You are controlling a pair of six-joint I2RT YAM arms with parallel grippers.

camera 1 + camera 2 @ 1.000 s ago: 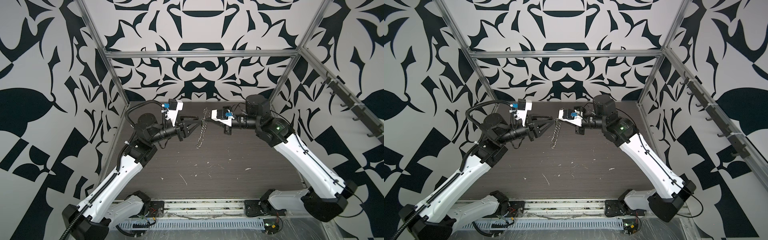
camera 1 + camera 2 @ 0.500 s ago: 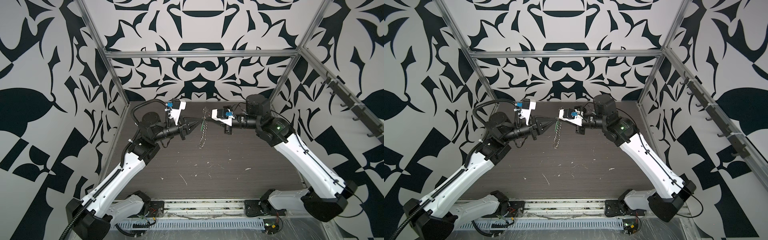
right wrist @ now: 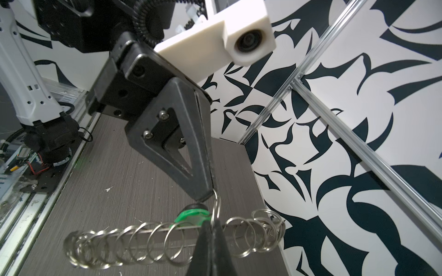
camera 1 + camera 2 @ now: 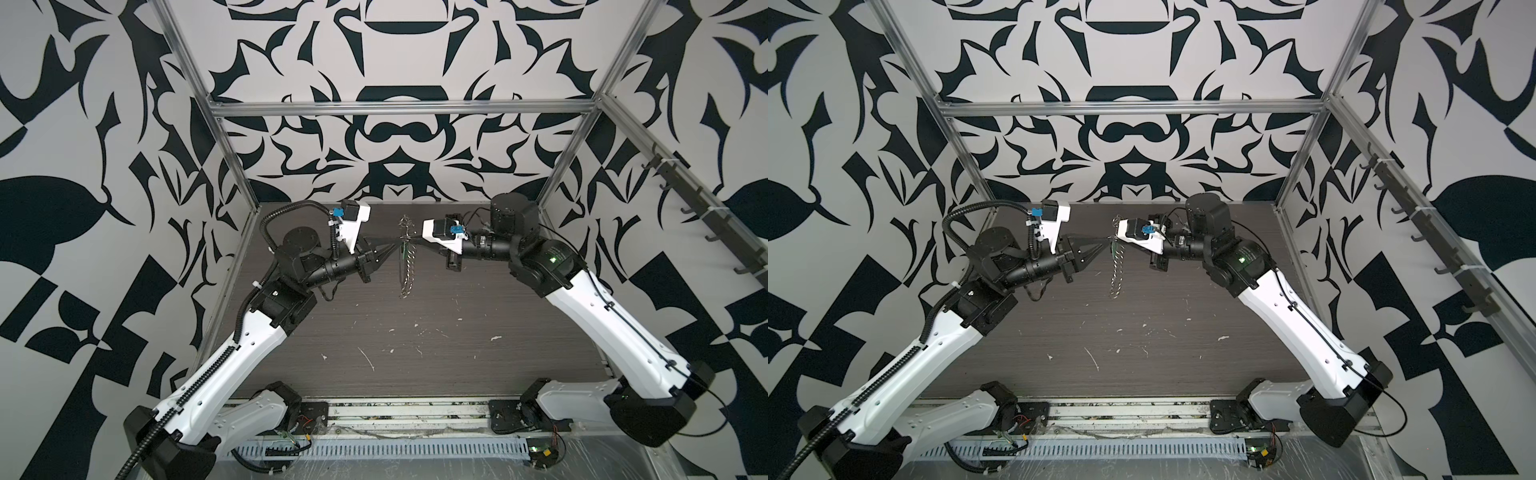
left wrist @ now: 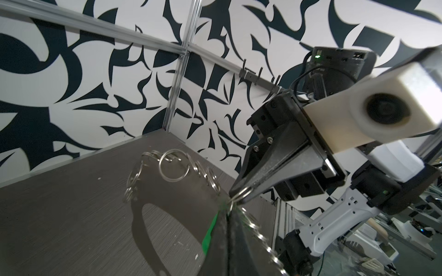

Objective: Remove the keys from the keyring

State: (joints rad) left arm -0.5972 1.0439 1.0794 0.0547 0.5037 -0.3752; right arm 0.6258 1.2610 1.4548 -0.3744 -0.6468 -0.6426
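Left wrist view showed my left gripper pinched shut on a split ring, jaws spread a second earlier, keyring and green key hung mid-air, open table below, right gripper clamped the same ring.

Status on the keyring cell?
Left gripper, right gripper both shut, pinching one split ring. Keyring hangs between them, off the table. Green-tagged key not yet off. Nothing in the way.

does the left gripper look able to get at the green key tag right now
Likely yes: the left gripper, shut on a silver ring, sits right beside the green key tag, with nothing between them.
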